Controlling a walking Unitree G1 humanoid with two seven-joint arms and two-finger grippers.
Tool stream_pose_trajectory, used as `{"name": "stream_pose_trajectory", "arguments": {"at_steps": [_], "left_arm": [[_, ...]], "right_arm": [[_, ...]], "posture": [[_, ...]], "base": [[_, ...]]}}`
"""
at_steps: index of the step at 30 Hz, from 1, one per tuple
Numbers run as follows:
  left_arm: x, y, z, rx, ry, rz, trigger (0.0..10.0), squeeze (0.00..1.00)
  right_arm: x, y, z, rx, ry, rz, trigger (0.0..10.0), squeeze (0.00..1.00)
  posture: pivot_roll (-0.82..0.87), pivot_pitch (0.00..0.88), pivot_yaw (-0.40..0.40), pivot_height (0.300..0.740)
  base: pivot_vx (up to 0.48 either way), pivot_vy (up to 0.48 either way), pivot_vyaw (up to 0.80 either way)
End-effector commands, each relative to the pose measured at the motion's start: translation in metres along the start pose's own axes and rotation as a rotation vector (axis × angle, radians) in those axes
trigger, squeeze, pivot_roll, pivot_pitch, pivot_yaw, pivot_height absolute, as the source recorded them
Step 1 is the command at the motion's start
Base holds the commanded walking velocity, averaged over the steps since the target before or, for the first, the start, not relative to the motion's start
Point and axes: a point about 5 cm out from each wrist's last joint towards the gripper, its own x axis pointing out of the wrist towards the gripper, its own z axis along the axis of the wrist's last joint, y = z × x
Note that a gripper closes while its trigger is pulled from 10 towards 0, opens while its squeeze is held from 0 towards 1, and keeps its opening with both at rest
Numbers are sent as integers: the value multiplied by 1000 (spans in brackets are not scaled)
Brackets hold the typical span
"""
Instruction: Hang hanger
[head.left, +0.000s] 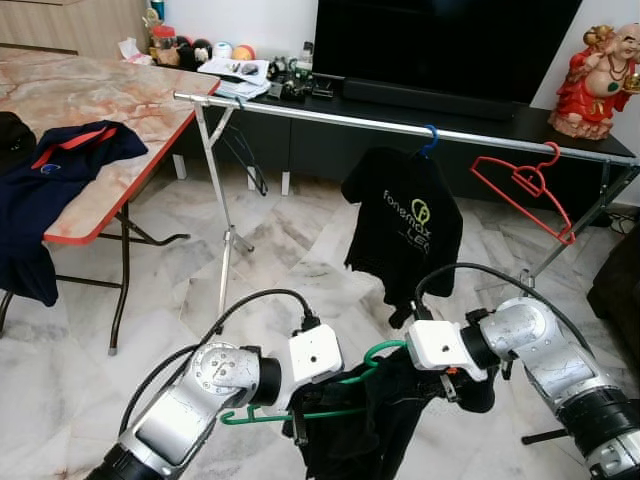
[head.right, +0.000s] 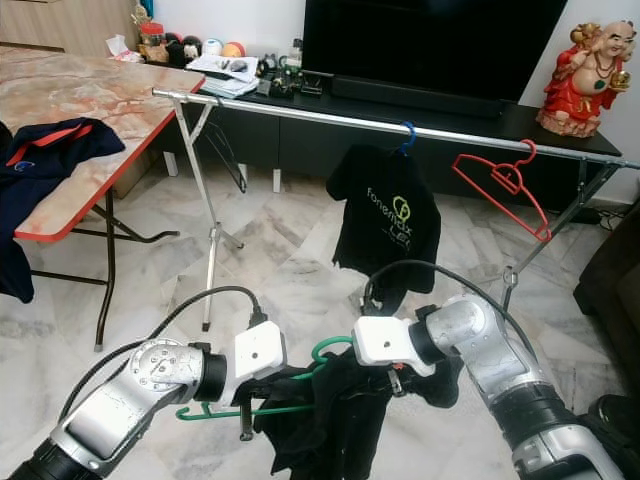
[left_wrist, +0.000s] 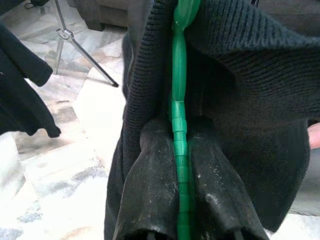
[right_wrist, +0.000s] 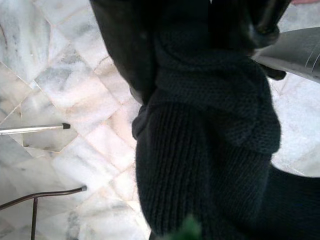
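- I have the left end effector (left_wrist: 180, 200) low in front of the robot, its two black fingers (left_wrist: 150, 190) pressed together on the thin bar of the green hanger (head.left: 300, 412).
- The green hanger sits between the two arms, above the marble floor (head.left: 280, 250), with a dark knit garment (head.left: 370, 420) draped over it and hanging down.
- My right end effector (right_wrist: 200, 45) is at the other side of the garment, fingers pinched on the dark knit fabric.
- Ahead stands the clothes rail (head.left: 380, 122), a long metal bar on folding legs.
- A black printed T-shirt (head.left: 405, 225) hangs near the rail's middle on a blue hook; a bare red hanger (head.left: 525, 185) hangs toward its right end.
- On the left, a navy shirt (head.left: 55, 165) lies over the near edge of the table (head.left: 100, 95).
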Motion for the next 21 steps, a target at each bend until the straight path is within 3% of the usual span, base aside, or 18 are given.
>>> {"name": "stream_pose_trajectory", "arguments": {"at_steps": [1,21], "left_arm": [[1,6,25,76,-88,15,10000,0],[1,6,26,66,-106,15,10000,0]], "right_arm": [[3,4,0,-9,6,32,0,0],[5,8,5,-3,-25,75,0,0]], "posture": [[75,68,-120,740],[71,70,-123,740]], "base": [[0,0,0],[0,0,0]]}}
